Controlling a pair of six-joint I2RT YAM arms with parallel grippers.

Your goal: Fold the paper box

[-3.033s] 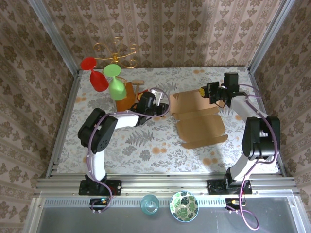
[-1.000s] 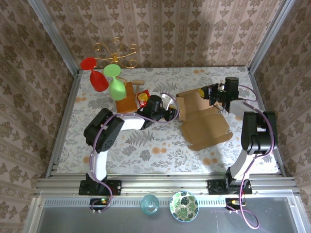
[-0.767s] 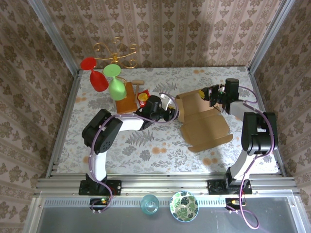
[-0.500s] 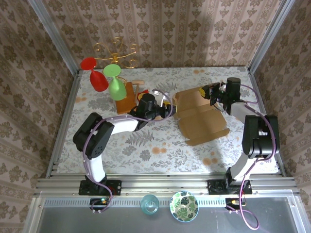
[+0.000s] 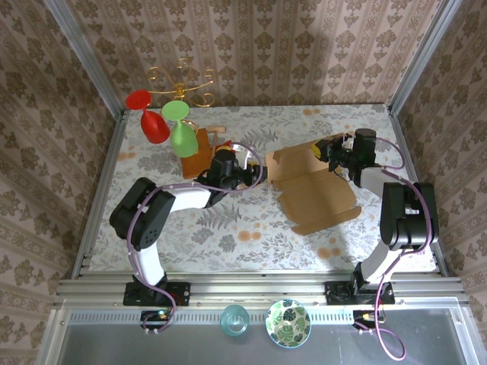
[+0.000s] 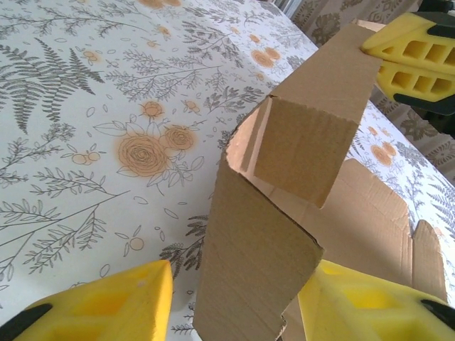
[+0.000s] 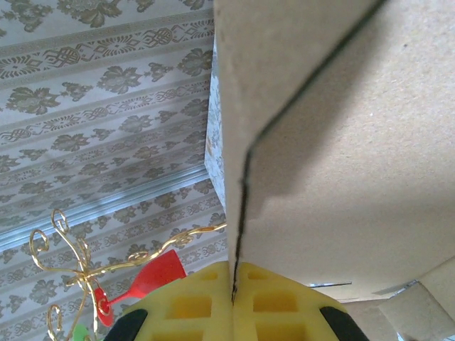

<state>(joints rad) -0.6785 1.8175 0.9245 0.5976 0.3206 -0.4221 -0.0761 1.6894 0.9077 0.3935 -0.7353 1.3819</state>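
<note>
The floral worktop (image 5: 228,228) carries the paper box (image 5: 316,194) right of centre, with its base flat and its far-left flaps raised. Further left, a gold metal stand (image 5: 199,156) with a red glass (image 5: 148,122) and a green glass (image 5: 181,137) sits apart from the box. The right end effector (image 7: 233,284) is clamped on a raised flap's edge. The left end effector (image 6: 238,284) stands part open, straddling another upright flap.
</note>
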